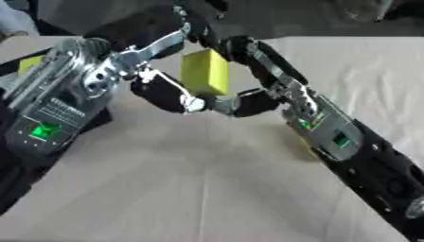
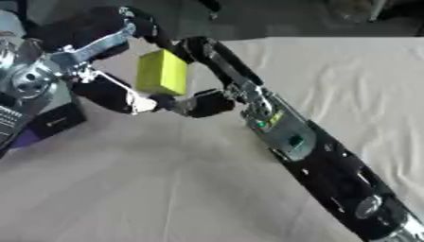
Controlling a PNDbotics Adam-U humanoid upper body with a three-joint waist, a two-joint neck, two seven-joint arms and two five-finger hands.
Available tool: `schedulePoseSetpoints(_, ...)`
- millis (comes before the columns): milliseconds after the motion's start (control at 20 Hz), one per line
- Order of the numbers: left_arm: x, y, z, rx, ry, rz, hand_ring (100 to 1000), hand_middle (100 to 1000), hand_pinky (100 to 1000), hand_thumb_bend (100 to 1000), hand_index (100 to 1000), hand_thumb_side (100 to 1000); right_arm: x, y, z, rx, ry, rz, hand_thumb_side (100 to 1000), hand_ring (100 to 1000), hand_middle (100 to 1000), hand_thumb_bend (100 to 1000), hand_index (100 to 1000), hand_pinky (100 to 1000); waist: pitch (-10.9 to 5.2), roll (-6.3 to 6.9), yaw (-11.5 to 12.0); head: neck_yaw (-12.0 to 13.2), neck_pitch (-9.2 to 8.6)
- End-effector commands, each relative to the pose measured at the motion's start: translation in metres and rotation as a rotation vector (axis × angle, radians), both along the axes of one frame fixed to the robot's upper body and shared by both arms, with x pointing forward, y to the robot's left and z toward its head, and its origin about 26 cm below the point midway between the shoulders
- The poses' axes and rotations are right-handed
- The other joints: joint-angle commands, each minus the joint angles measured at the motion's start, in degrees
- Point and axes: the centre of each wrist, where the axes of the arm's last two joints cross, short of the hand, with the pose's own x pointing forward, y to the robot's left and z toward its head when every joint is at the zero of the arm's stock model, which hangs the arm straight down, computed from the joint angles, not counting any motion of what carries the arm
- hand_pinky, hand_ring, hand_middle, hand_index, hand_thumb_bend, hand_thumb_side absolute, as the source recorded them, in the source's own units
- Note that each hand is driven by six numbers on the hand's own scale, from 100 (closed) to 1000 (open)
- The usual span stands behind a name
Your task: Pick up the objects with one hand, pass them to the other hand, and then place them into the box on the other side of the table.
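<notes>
A yellow-green block hangs above the table's far middle, caught between my two hands. My left hand reaches in from the left, with one finger over the block's top and the thumb under its lower edge. My right hand comes up from the lower right. Its fingers curl over the block's top right corner and its thumb sits below it. The two thumbs nearly touch beneath the block. A dark box stands at the table's left, partly hidden by my left arm.
A beige cloth covers the table. My right forearm crosses the right half on a diagonal. A small yellow thing shows at the far left behind my left arm. Dark floor lies beyond the far edge.
</notes>
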Motion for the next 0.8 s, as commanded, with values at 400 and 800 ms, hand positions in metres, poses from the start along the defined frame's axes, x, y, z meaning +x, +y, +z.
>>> schedulePoseSetpoints(400,0.0002,0.0002,0.0025,-0.016,-0.019,0.012,712,607,796,347,708,213,-0.0011,-0.0041,0.0114,-0.014,-0.06,0.006,100,558,537,412,595,730,-1.11,0.05,0.0,0.2,-0.11)
schedulePoseSetpoints(800,0.0028,0.0009,-0.002,-0.011,-0.014,0.024,662,542,777,300,631,132,-0.0013,-0.0047,0.0114,-0.009,-0.064,-0.011,100,549,530,420,588,719,-1.12,-0.02,-0.1,0.3,-0.11)
